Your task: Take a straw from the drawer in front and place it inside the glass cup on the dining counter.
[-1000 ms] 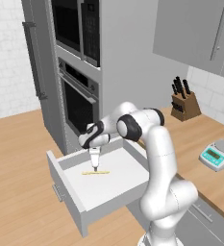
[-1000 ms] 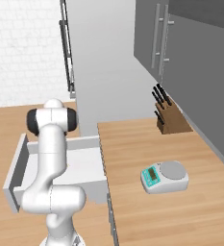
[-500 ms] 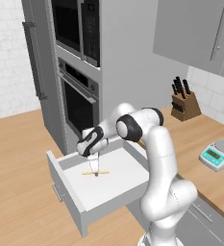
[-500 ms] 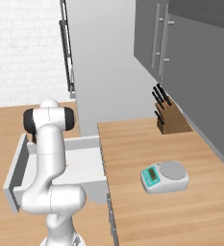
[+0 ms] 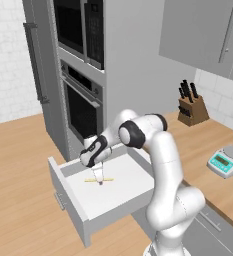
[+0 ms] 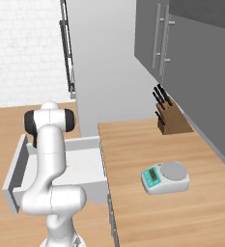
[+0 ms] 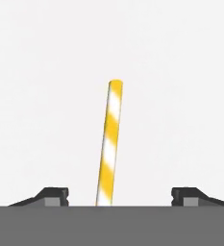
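Two-finger gripper (image 5: 100,181) lowered over thin yellow-and-white striped straw (image 5: 98,179) in wide, shallow light-grey drawer (image 5: 119,202)
Jaws parted wide, one dark fingertip (image 7: 52,196) well clear on each side of the straw (image 7: 109,144), nothing clamped; straw flat on plain white drawer floor, near its middle, running between the two tips; drawer (image 6: 16,168) pulled out below the oven stack, beside light-wood counter (image 6: 152,209) bearing knife block (image 6: 167,117) and kitchen scale (image 6: 165,177)

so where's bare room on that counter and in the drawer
Counter: bare wood between the knife block and the scale, and in front of the scale. Drawer: white floor free toward its front; crowded mid-drawer around the straw and gripper.
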Motion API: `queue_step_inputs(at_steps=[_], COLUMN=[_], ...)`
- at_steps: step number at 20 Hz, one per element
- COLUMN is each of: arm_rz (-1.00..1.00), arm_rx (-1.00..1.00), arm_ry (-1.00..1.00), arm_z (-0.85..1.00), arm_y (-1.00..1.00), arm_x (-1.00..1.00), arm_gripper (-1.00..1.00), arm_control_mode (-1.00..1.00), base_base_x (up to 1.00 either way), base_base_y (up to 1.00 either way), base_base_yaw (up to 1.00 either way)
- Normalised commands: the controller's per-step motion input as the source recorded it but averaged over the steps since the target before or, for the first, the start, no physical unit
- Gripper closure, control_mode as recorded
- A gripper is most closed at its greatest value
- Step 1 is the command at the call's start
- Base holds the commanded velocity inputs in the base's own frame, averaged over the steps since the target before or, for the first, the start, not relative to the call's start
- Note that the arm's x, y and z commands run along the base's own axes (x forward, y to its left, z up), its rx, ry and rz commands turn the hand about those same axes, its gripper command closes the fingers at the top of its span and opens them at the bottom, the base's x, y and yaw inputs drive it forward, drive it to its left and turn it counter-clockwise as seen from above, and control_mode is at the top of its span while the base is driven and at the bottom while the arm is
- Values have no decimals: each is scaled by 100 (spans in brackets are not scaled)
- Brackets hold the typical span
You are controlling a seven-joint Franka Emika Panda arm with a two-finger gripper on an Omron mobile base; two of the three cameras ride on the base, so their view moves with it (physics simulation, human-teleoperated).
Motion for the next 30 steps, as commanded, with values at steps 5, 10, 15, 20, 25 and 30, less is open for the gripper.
queue_step_inputs(at_steps=[5,10,15,20,25,30], arm_rz=[0,0,0,0,0,0], arm_rx=[-1,-11,-14,-9,-5,0], arm_ry=[0,-13,-20,-12,-3,-6], arm_z=[-20,-35,-43,-46,-55,-56], arm_y=[0,2,1,0,0,0], arm_x=[17,-10,-17,-14,-12,-29], arm_gripper=[-100,-100,-100,-100,-100,-100], arm_control_mode=[-100,-100,-100,-100,-100,-100], base_base_x=[0,0,0,0,0,0], base_base_y=[0,0,0,0,0,0], base_base_yaw=[0,0,0,0,0,0])
